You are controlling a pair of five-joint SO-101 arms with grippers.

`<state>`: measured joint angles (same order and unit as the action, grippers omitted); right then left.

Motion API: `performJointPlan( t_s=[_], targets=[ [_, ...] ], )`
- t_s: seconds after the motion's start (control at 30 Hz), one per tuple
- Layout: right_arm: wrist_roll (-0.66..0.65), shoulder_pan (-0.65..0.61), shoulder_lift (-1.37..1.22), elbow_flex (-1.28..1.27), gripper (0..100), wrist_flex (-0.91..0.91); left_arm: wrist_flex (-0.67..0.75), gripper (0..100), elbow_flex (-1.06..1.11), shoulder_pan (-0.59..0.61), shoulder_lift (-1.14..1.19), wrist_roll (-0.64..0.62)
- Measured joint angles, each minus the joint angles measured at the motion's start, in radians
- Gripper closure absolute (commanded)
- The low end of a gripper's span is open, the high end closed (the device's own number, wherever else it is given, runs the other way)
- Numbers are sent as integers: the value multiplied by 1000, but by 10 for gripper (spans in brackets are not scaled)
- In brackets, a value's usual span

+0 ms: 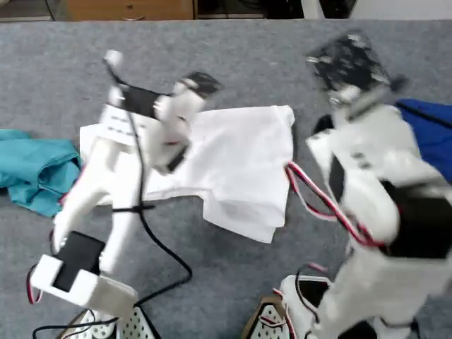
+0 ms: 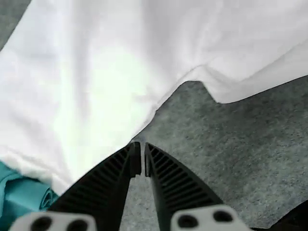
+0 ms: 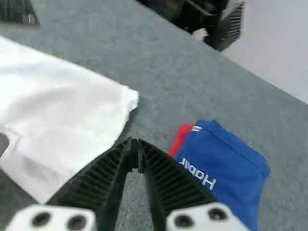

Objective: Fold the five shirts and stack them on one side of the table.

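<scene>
A white shirt point(image 1: 240, 166) lies partly folded in the middle of the grey table point(image 1: 282, 42). My left gripper point(image 1: 174, 157) hangs over the shirt's left part. In the left wrist view this gripper point(image 2: 142, 158) is shut, its tips just above the white shirt's point(image 2: 96, 82) hem, with no cloth between them. My right gripper point(image 3: 134, 147) is shut and empty, raised above bare table between the white shirt point(image 3: 53, 115) and a blue shirt point(image 3: 226, 166). A red garment point(image 3: 182, 137) peeks from under the blue one. The blue shirt point(image 1: 431, 131) lies at the right edge, and a teal shirt point(image 1: 35, 169) is bunched at the left edge.
The right arm point(image 1: 374, 198) stands tall at the right, with red and white cables point(image 1: 318, 201) looping toward the white shirt. The left arm's black cable point(image 1: 159, 244) trails over the near table. The teal shirt point(image 2: 21, 197) lies close to the left gripper. Grey table shows at the far side.
</scene>
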<state>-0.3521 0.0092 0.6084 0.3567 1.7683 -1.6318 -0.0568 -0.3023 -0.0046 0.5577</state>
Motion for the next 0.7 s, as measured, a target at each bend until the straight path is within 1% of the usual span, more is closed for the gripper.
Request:
performJointPlan(
  t_s=[0.07,0.17,0.23,0.33,0.5,0.6,0.7],
  targets=[
    [8,6,54,0,996,0,43,922,40,-66,0,-25],
    [9,18,127,0,996,0,87,834,72,-157,0,-41],
    [11,17,153,3,996,0,107,808,89,-212,0,-46],
    [12,52,172,5,996,0,160,804,101,-282,8,-78],
    [12,140,173,5,996,0,207,807,100,-364,86,-69],
    [12,175,173,5,996,0,210,808,100,-374,141,-66],
    [12,181,173,5,996,0,212,808,72,-370,196,-66]
  ],
)
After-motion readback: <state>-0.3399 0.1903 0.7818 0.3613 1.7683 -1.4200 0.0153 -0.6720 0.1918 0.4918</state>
